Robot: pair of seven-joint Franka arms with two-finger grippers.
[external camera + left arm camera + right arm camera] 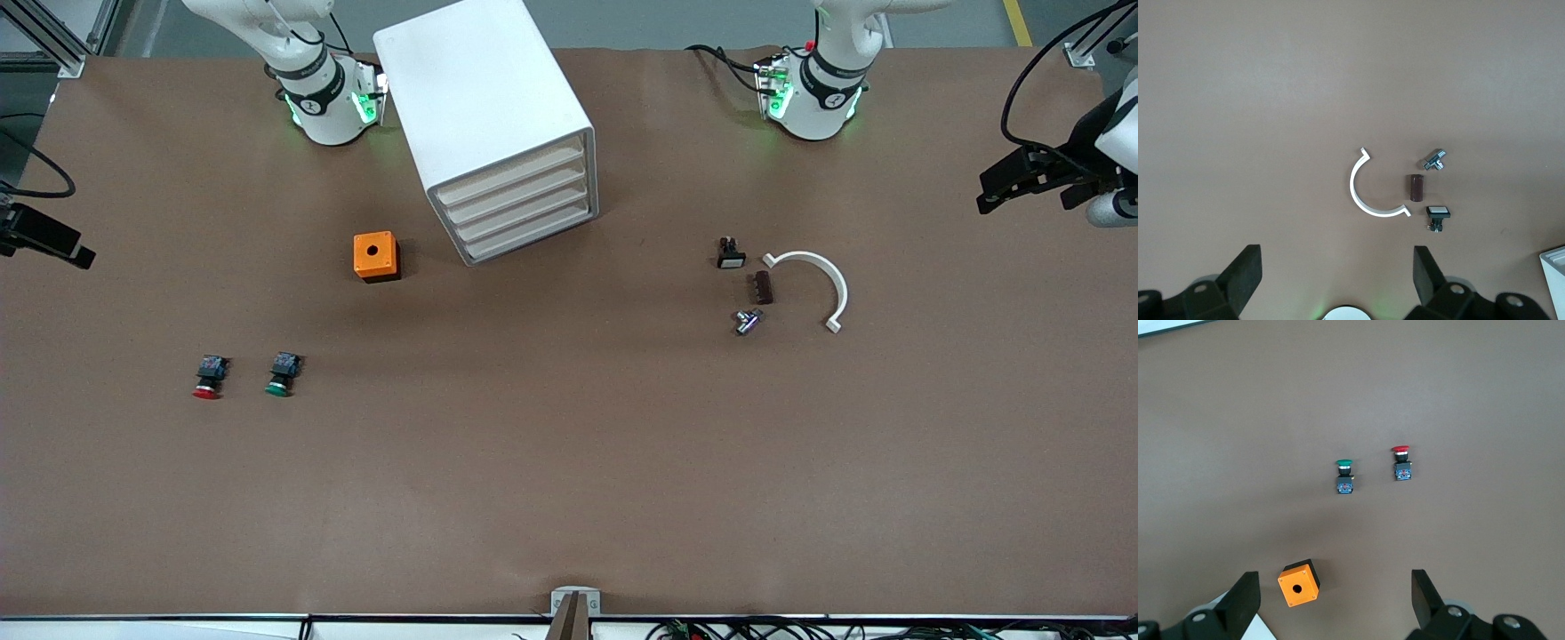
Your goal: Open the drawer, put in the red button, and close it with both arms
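The white cabinet (pixel 484 116) stands near the arms' bases, with all four beige-fronted drawers (pixel 520 209) shut. The red button (pixel 207 378) lies on the brown table toward the right arm's end, beside a green-capped button (pixel 281 374). Both also show in the right wrist view: the red button (pixel 1402 463) and the green one (pixel 1345 475). My right gripper (pixel 62 242) hangs high at that end of the table, open and empty (pixel 1334 580). My left gripper (pixel 991 188) hangs high at the left arm's end, open and empty (pixel 1336 257).
An orange box with a hole (pixel 376 256) sits beside the cabinet. Toward the left arm's end lie a white arc (pixel 813 280), a black switch (pixel 731 253), a brown cylinder (pixel 763 287) and a small metal part (pixel 747 321).
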